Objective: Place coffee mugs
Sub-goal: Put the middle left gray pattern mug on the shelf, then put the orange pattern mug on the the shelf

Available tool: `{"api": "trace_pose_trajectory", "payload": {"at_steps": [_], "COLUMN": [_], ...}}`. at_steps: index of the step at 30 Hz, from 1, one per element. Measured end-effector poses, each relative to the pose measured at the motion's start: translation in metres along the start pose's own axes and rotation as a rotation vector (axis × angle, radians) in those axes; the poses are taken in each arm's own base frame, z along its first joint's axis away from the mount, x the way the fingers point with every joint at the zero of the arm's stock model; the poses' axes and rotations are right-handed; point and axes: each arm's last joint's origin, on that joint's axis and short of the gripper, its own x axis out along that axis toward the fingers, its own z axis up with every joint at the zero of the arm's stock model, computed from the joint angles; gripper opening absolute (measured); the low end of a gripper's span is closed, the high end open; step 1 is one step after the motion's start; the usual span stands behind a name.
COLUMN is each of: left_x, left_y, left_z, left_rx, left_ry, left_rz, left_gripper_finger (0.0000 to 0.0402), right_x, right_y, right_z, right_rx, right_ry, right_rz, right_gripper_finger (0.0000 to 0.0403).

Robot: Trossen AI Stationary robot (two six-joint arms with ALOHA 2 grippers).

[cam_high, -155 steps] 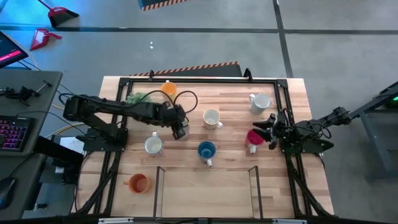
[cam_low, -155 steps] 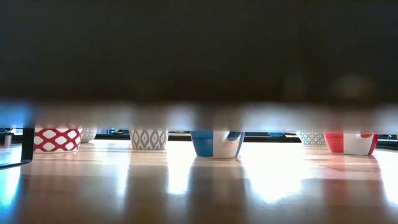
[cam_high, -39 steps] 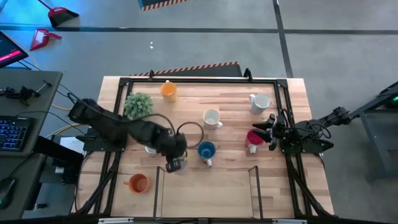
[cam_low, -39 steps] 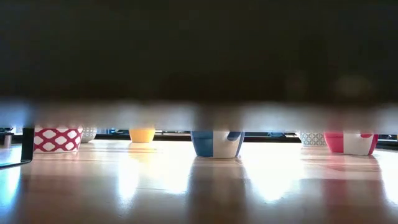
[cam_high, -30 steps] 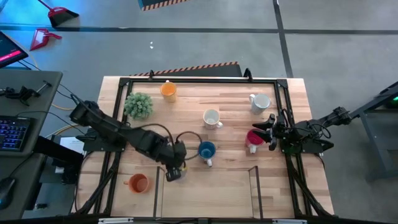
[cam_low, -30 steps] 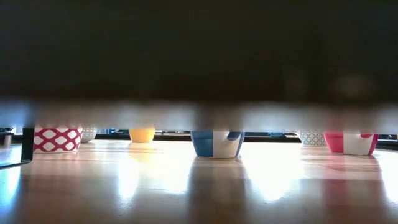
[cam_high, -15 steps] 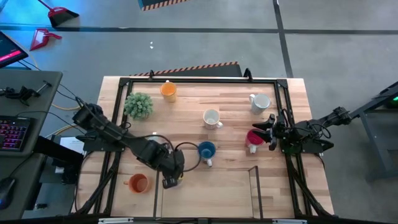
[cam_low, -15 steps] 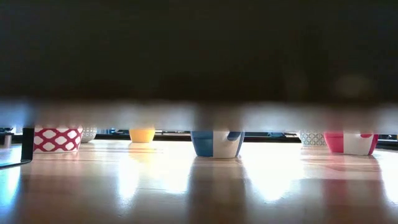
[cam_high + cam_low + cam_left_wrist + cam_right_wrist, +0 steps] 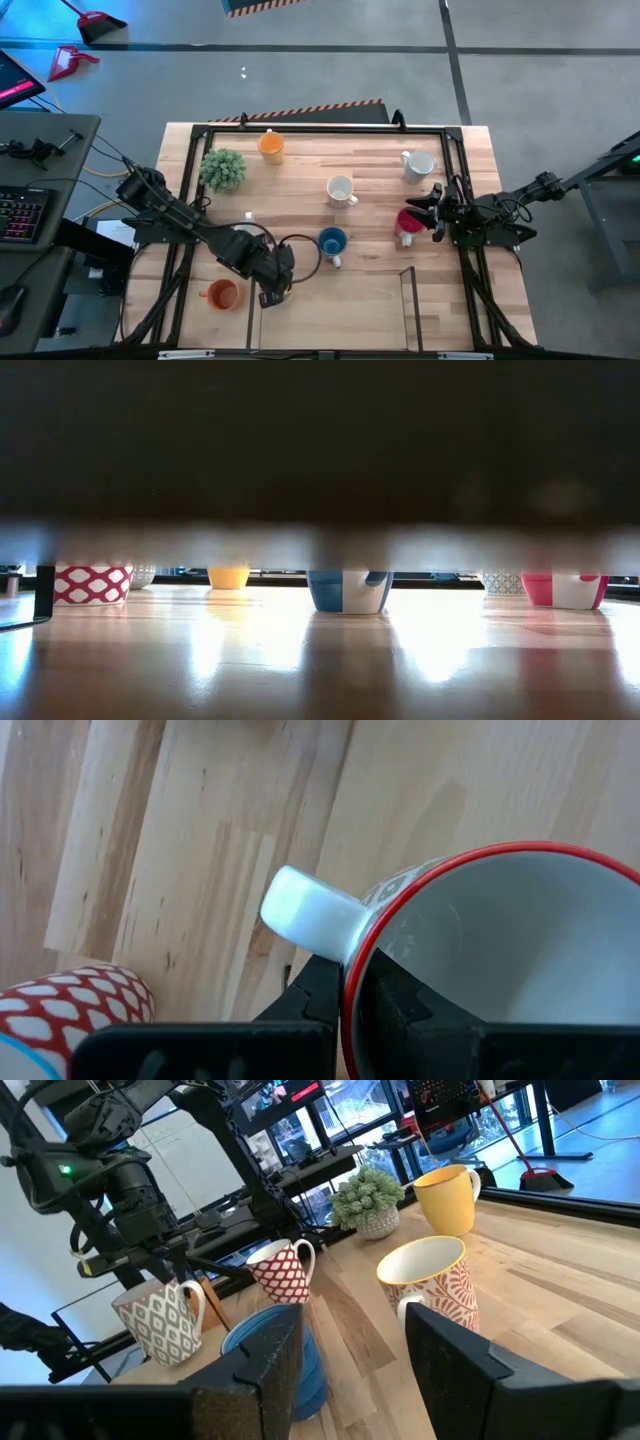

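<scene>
Left gripper (image 9: pixel 272 296) clamped on white mug (image 9: pixel 500 960) rim beside handle, near orange mug (image 9: pixel 222 294); right gripper (image 9: pixel 435 211) apart.

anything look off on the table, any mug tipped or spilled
Nothing stands out. The orange mug, blue mug, yellow mug and the white mugs all stand upright with nothing spilled. The left hand grips a red-rimmed mug by its rim, also upright.

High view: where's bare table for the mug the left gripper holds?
Widest bare table lies along the near edge, beside the left gripper. Another patch sits between plant and centre white mug. Crowded around blue mug and red mug.
</scene>
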Motion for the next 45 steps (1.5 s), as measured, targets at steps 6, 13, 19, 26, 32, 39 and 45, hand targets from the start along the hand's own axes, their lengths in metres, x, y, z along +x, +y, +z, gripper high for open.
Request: {"api": "trace_pose_trajectory", "payload": {"at_steps": [6,13,19,26,32,39,45], "left_x": [0.005,0.007,0.007,0.005,0.001,-0.001,-0.006], "left_y": [0.0,-0.003,-0.003,-0.003,-0.003,-0.002,-0.002], "left_z": [0.0,0.0,0.0,0.0,0.0,0.0,-0.001], "left_rx": [0.002,0.021,0.014,0.015,0.019,0.003,-0.009], "left_ry": [-0.002,0.001,-0.001,-0.005,-0.005,-0.005,0.012], "left_rz": [0.024,0.017,0.013,0.007,-0.016,-0.022,-0.059], "left_gripper_finger": [0.0009,0.0009,0.0034,0.006,0.0081,0.0134,0.0166], "right_x": [0.0,0.0,0.0,0.0,0.0,0.0,0.0], "right_y": [0.0,0.0,0.0,0.0,0.0,0.0,0.0], "right_z": [0.0,0.0,0.0,0.0,0.0,0.0,0.0], "right_rx": [0.001,0.001,0.001,-0.001,-0.001,-0.002,-0.002], "right_ry": [0.0,-0.001,0.0,0.0,0.0,0.0,0.0], "right_rz": [0.0,0.0,0.001,0.001,0.001,0.0,0.0], "right_gripper_finger": [0.0165,0.0165,0.0165,0.0165,0.0165,0.0165,0.0165]}}
